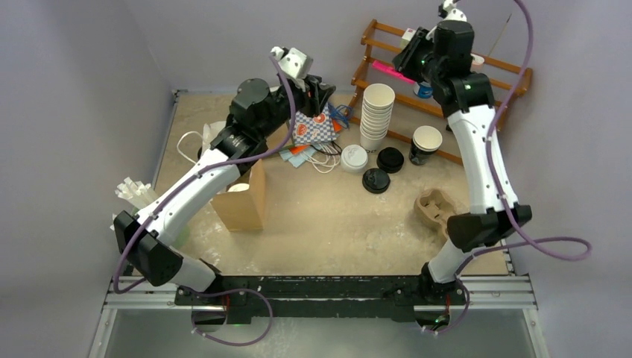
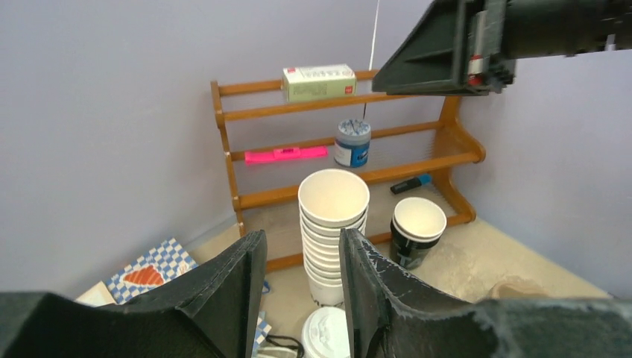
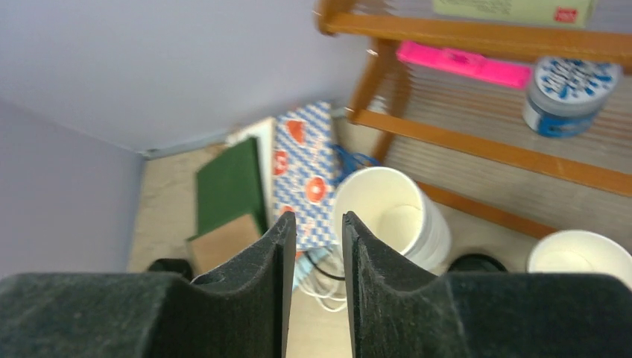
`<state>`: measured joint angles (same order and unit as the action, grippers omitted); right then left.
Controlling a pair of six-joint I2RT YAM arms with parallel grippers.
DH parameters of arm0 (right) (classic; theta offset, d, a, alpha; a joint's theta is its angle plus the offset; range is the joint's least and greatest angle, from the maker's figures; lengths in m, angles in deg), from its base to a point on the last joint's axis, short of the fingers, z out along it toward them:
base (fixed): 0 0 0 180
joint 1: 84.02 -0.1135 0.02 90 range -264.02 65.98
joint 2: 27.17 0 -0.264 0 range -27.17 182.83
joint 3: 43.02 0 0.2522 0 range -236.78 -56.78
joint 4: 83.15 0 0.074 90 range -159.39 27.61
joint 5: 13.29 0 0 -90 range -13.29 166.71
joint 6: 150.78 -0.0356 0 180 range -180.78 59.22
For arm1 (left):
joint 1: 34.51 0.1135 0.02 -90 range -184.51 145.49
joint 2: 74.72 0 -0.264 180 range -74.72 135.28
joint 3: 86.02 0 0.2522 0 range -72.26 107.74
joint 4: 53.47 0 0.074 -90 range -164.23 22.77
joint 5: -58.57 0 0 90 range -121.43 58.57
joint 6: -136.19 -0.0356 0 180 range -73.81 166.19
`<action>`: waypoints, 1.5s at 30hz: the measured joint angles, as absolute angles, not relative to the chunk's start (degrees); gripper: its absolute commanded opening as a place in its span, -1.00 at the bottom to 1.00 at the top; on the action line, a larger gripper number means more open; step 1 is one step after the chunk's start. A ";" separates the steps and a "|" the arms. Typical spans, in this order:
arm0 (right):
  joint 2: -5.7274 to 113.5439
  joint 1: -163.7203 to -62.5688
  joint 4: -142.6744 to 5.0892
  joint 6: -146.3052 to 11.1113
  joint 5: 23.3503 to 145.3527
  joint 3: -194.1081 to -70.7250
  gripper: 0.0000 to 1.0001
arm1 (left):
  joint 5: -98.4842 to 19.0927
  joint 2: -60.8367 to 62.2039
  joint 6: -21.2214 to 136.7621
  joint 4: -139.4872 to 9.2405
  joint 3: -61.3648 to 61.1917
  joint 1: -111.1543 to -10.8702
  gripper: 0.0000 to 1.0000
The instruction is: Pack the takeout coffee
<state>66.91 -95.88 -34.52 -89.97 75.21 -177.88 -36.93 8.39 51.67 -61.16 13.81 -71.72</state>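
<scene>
Loose round lids lie on the table: a white lid [image 1: 354, 158] and a black one [image 1: 390, 159], with another black lid [image 1: 375, 180] just in front. Neither black lid caps a cup. My left gripper [image 1: 322, 95] hangs open above the checkered bag, holding nothing. In the left wrist view the white lid [image 2: 328, 335] lies below the left gripper [image 2: 302, 239]. My right gripper [image 1: 406, 58] is raised in front of the wooden rack. Its jaws [image 3: 318, 220] stand slightly apart and empty.
A tall stack of white cups [image 1: 376, 112] and a dark lidless cup [image 1: 425, 144] stand before the wooden rack [image 1: 447, 82]. A brown paper bag [image 1: 242, 198] stands at the left. A cardboard cup carrier [image 1: 436, 209] lies at the right, and a checkered bag [image 1: 313, 127] at the back.
</scene>
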 measured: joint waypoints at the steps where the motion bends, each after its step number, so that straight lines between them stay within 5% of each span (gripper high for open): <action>1: 68.40 -95.88 -33.97 -89.36 74.05 -178.21 -0.31 | -36.91 8.78 51.67 -61.49 13.81 -71.72 -0.13; 12: 80.81 -95.88 -29.14 -84.38 64.59 -178.27 -0.38 | -35.47 11.40 51.29 -63.76 13.78 -71.72 -0.08; 45: 83.39 -95.88 -29.88 -82.58 63.17 -176.94 -0.45 | -35.42 15.95 51.01 -64.79 14.77 -71.72 -0.07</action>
